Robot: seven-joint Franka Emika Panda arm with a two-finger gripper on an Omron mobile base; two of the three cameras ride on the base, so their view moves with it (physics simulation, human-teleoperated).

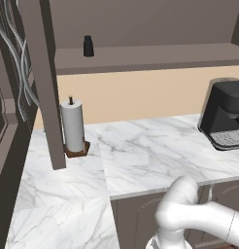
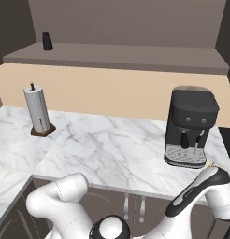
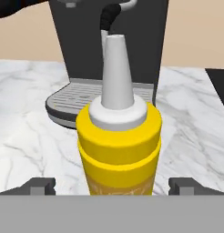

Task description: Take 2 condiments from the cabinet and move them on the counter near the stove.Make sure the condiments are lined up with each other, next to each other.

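The tall yellow squeeze bottle (image 3: 118, 141) with its white pointed nozzle stands upright on the white marble counter (image 3: 22, 118), right in front of the hand camera. My gripper (image 3: 112, 185) is open, with one dark fingertip on each side of the bottle and a gap on both sides. The short black bottle (image 1: 88, 46) (image 2: 47, 41) stands on the shelf board of the grey-brown cabinet (image 1: 150, 56) (image 2: 117, 53), towards its left end. My arm (image 2: 201, 189) bends low at the counter's front right edge.
A black coffee machine (image 2: 190, 126) (image 1: 226, 114) (image 3: 86, 45) stands close behind the yellow bottle. A white paper-towel roll (image 1: 73, 126) (image 2: 38, 112) on a brown stand sits at the left, beside the cabinet's tall side panel (image 1: 43, 82). Open marble counter (image 1: 141, 151) (image 2: 112, 144) lies between them.
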